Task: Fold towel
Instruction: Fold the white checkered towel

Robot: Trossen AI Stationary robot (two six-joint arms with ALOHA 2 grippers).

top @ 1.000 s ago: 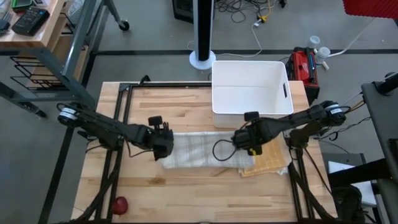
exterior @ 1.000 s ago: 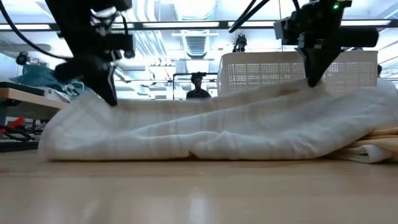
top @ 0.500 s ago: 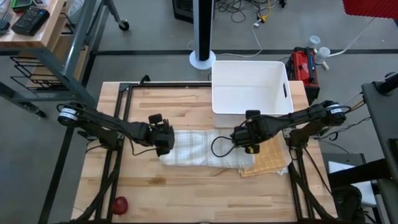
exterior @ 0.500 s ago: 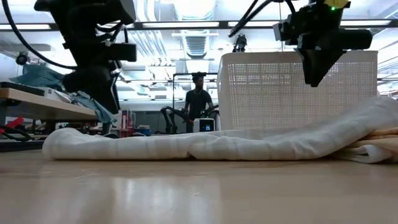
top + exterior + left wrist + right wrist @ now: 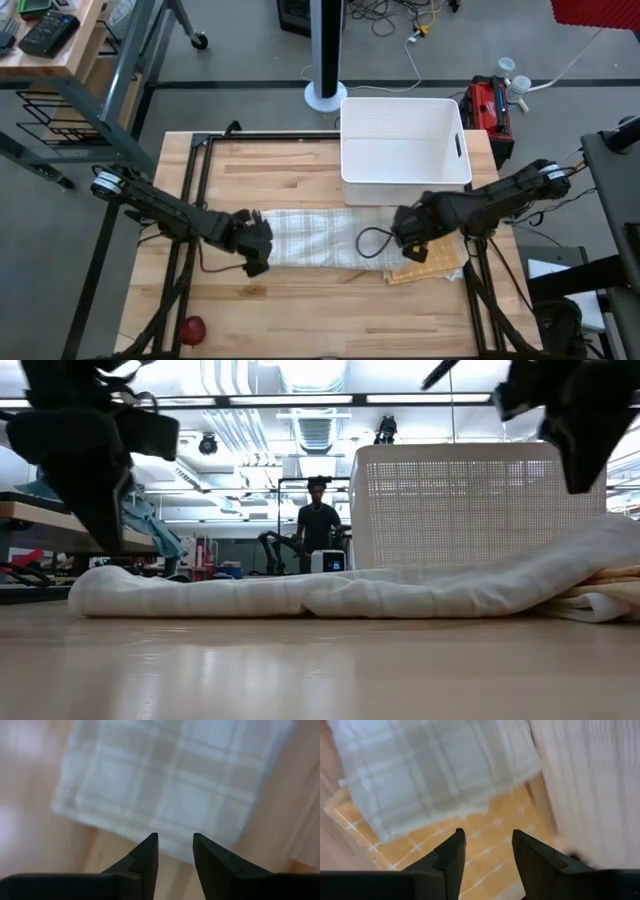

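Note:
A white plaid towel (image 5: 315, 238) lies flat as a long folded strip across the middle of the table. Its right end rests on a yellow checked cloth (image 5: 435, 262). My left gripper (image 5: 256, 250) hovers open over the towel's left end (image 5: 165, 785), its fingers pointing down with bare wood under the tips. My right gripper (image 5: 411, 240) hovers open over the towel's right end (image 5: 430, 780) and the yellow cloth (image 5: 485, 845). Neither touches the towel. The low view shows both grippers (image 5: 100, 510) (image 5: 585, 450) clear above the towel (image 5: 330, 595).
A white basket (image 5: 403, 150) stands just beyond the towel at the far right; its wall (image 5: 590, 785) is close to my right gripper. A small red object (image 5: 192, 328) lies near the front left corner. Bare wood stretches along the near side.
Both grippers have opened and let go of the towel's raised edge, which has dropped so that the towel lies low and flat. Both then moved toward the table's near edge, the right one also rightward, each rolling its wrist.

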